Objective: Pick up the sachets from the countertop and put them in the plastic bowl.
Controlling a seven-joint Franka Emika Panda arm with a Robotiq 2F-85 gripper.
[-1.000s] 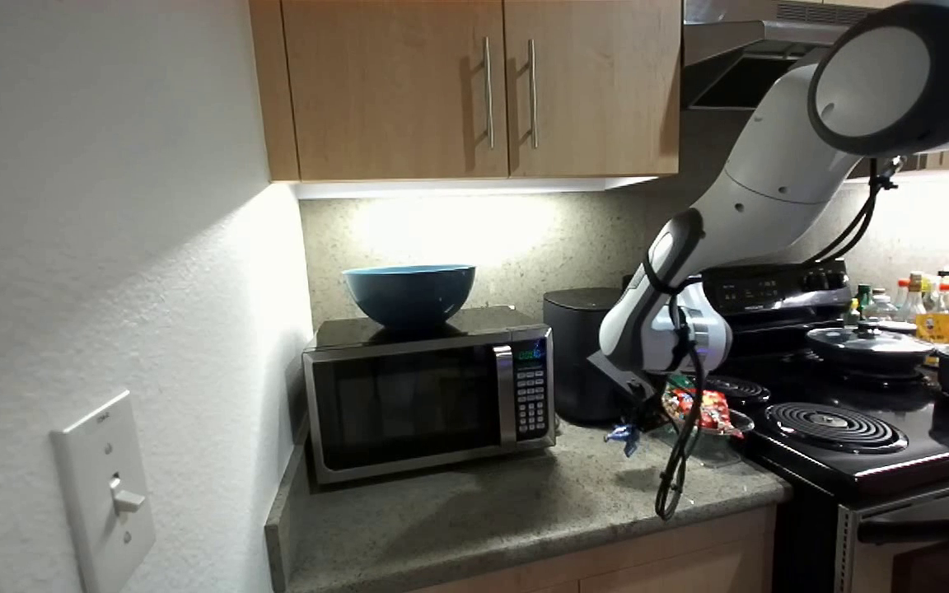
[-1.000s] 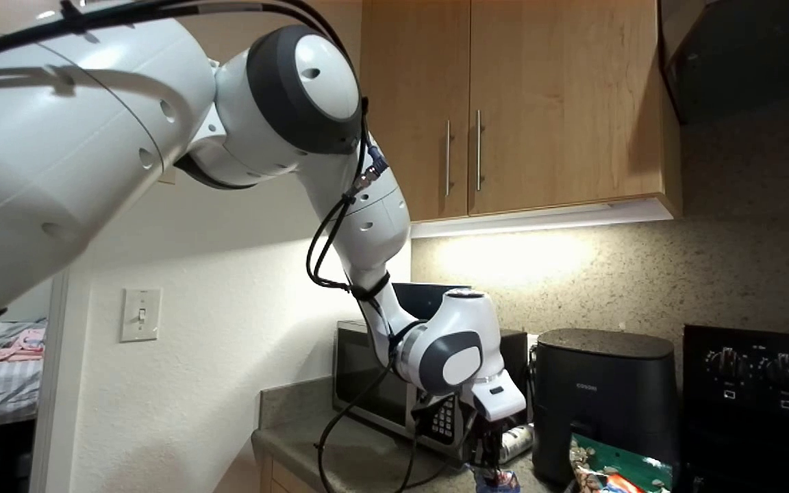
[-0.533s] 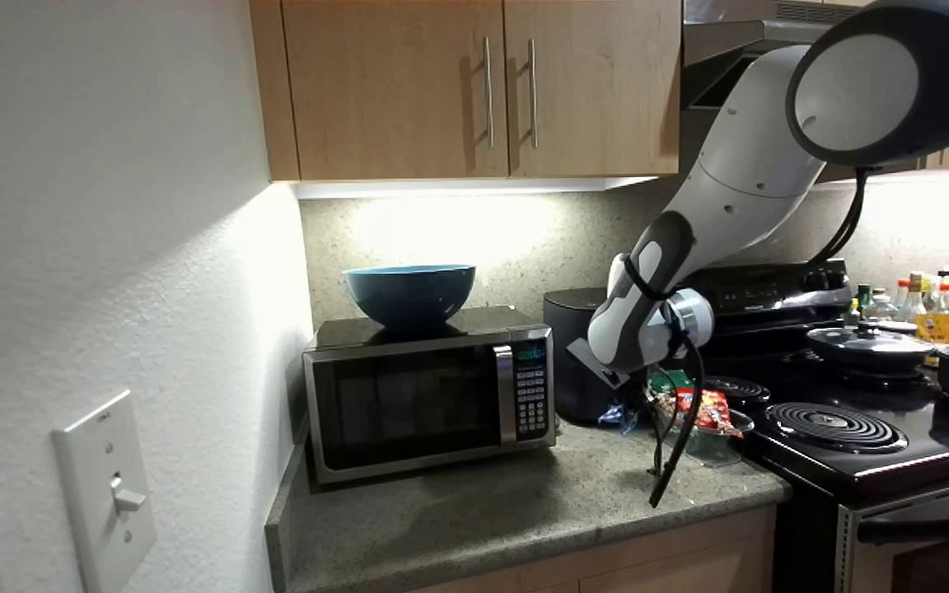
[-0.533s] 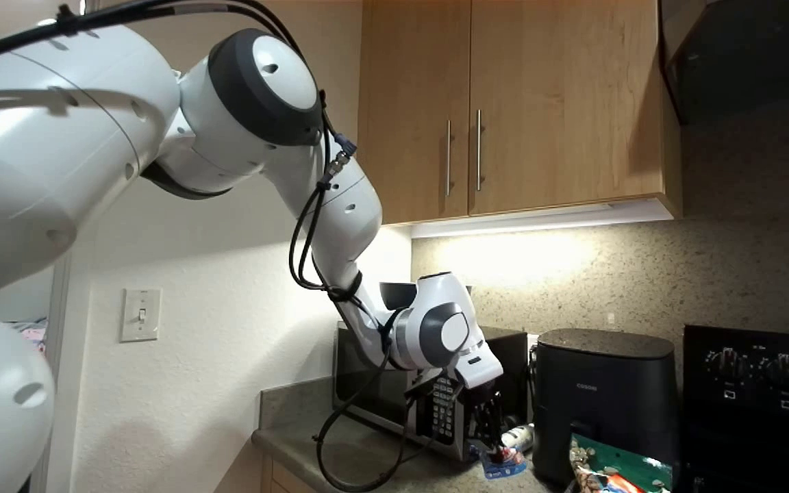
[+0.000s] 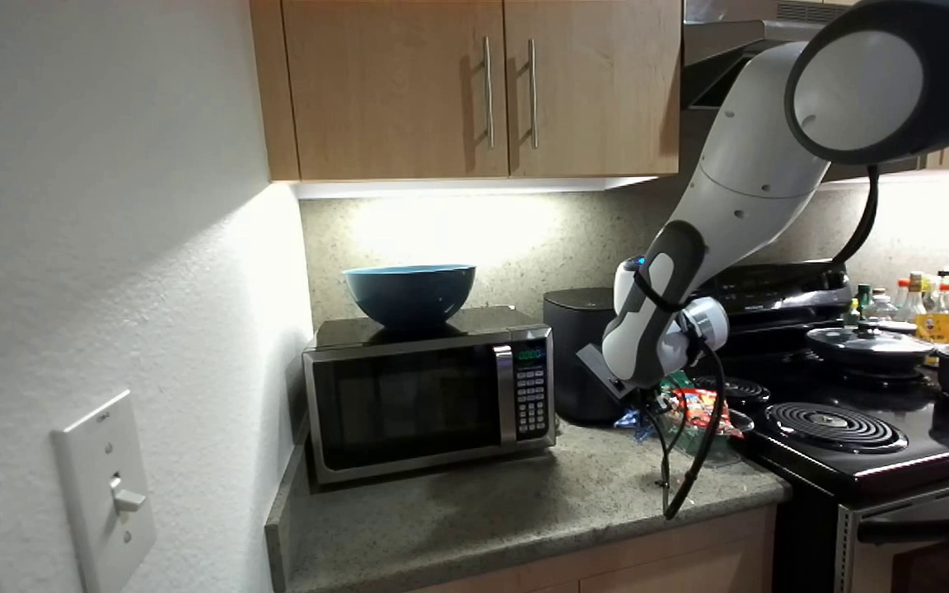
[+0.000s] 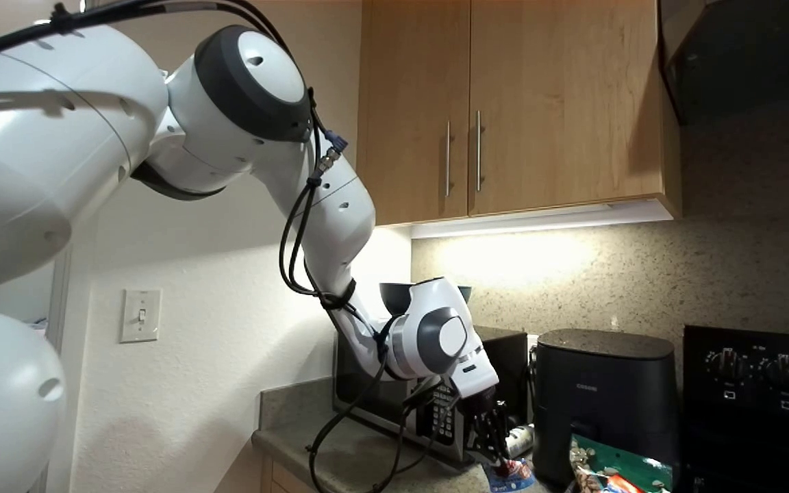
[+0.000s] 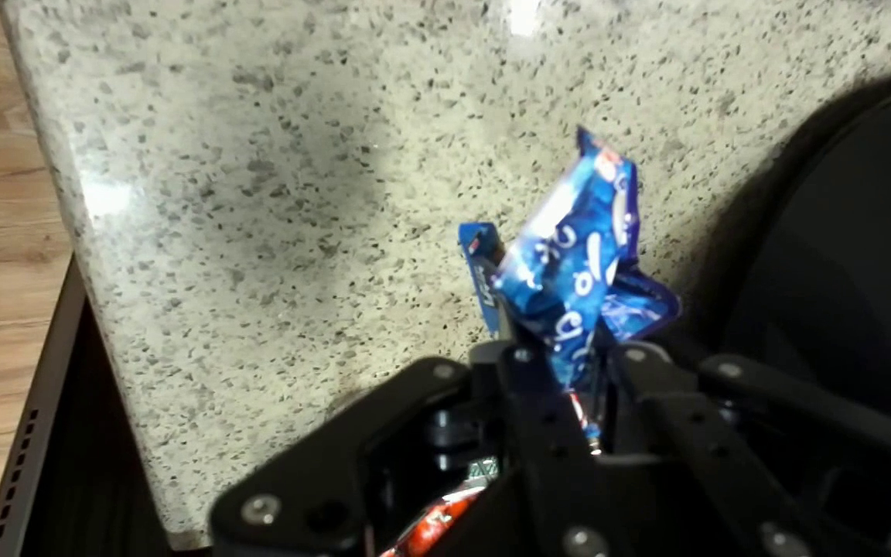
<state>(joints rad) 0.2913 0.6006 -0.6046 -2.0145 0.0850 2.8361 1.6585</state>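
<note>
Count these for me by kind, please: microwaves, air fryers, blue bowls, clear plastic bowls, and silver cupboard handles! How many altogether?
Microwave: 1
Air fryer: 1
Blue bowl: 1
Clear plastic bowl: 1
Silver cupboard handles: 2
Total: 6

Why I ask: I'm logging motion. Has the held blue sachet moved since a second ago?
Yes, rightward in the picture: in an exterior view the blue sachet now shows closer to the black air fryer than before.
</note>
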